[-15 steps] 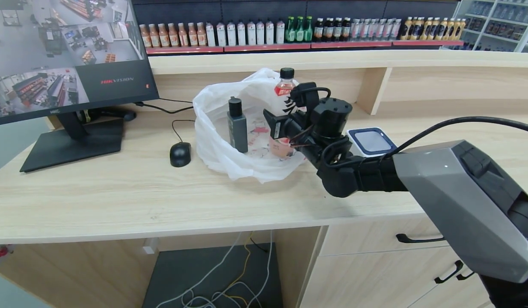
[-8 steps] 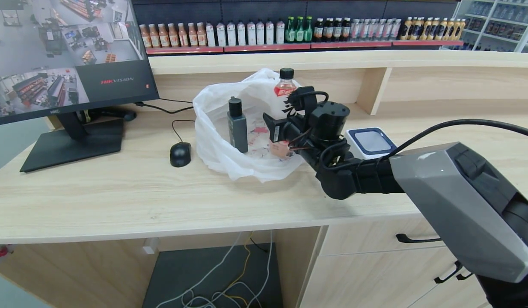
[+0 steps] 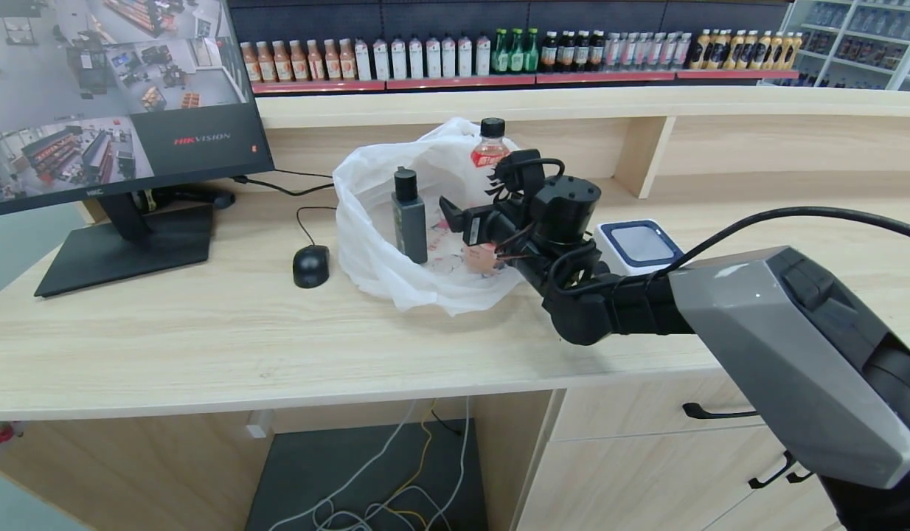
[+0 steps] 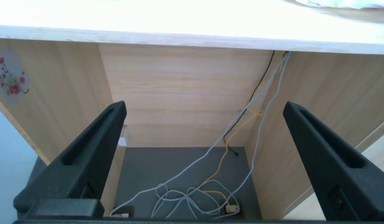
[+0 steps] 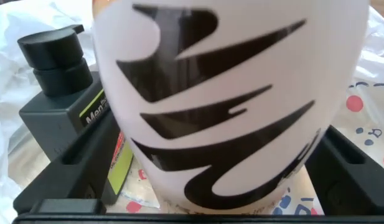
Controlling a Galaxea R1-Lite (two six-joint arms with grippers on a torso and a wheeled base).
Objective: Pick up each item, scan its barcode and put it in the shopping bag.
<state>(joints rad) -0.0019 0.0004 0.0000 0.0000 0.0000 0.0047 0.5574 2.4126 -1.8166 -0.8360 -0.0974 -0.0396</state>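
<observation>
A drink bottle (image 3: 490, 151) with a black cap, red label and white sleeve (image 5: 229, 106) stands upright inside the white shopping bag (image 3: 374, 243) on the counter. My right gripper (image 3: 478, 221) is down in the bag with its fingers spread on either side of the bottle's lower body; it is open. A dark grey bottle (image 3: 409, 214) with a black cap stands in the bag beside it (image 5: 61, 93). My left gripper (image 4: 204, 118) is open with nothing in it, low in front of the counter, facing the recess with cables.
A small barcode scanner (image 3: 638, 245) sits on the counter right of the bag, behind my right arm. A black mouse (image 3: 311, 265) lies left of the bag, and a monitor (image 3: 108, 96) stands at the far left. A raised shelf (image 3: 573, 103) runs behind.
The right gripper has let go of the drink bottle in the bag, and its near finger has swung outward, away from the bottle.
</observation>
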